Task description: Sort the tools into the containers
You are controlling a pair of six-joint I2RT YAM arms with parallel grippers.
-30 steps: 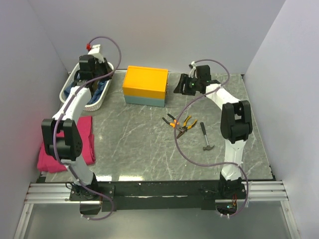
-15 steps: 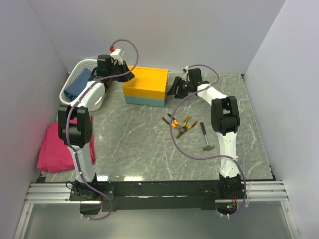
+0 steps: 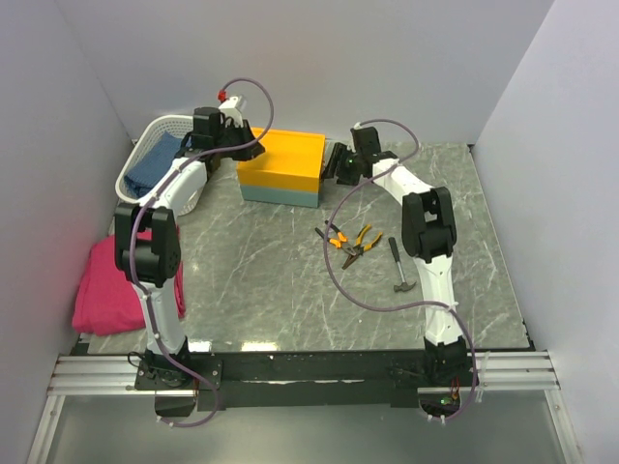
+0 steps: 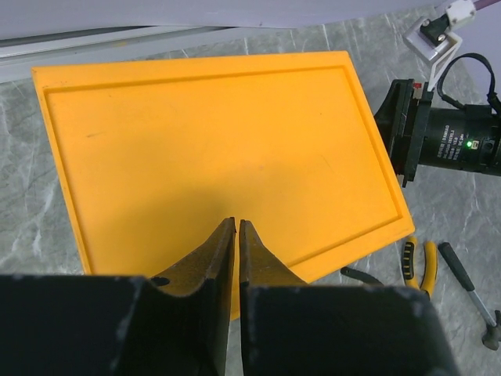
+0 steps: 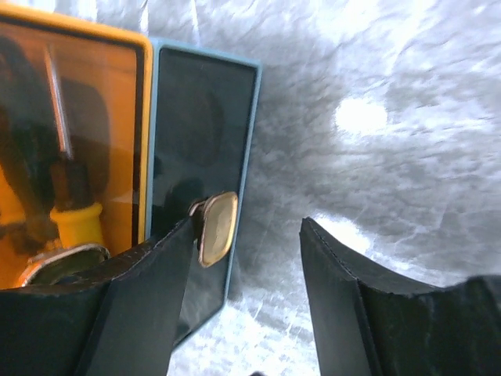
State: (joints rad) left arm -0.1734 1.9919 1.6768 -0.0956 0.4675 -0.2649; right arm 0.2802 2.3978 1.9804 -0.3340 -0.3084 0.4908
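- The left gripper (image 4: 236, 229) has its fingers pressed together with nothing between them. It hangs over the left end of the yellow-orange lid of the box (image 4: 211, 149).
- The right gripper (image 5: 250, 235) has its fingers spread apart at the box's right end, gripping nothing. A small metal latch (image 5: 216, 227) on the blue-grey base sits just beside the finger on the left of the wrist view.
- A yellow handle (image 5: 78, 223) shows dimly through the orange end wall.
- The box stands closed at the back of the marble table (image 3: 261, 280), between the two grippers.
- Two pliers (image 3: 350, 240) with orange-yellow handles lie crossed in front of the box, toward the right.
- A hammer (image 3: 398, 266) lies just to their right, apart from them, its metal head nearest the arm bases.
- The white perforated basket (image 3: 124, 181) sits at the back left, with a blue cloth (image 3: 155, 164) inside.
- A pink cloth (image 3: 111, 295) lies folded at the left edge.
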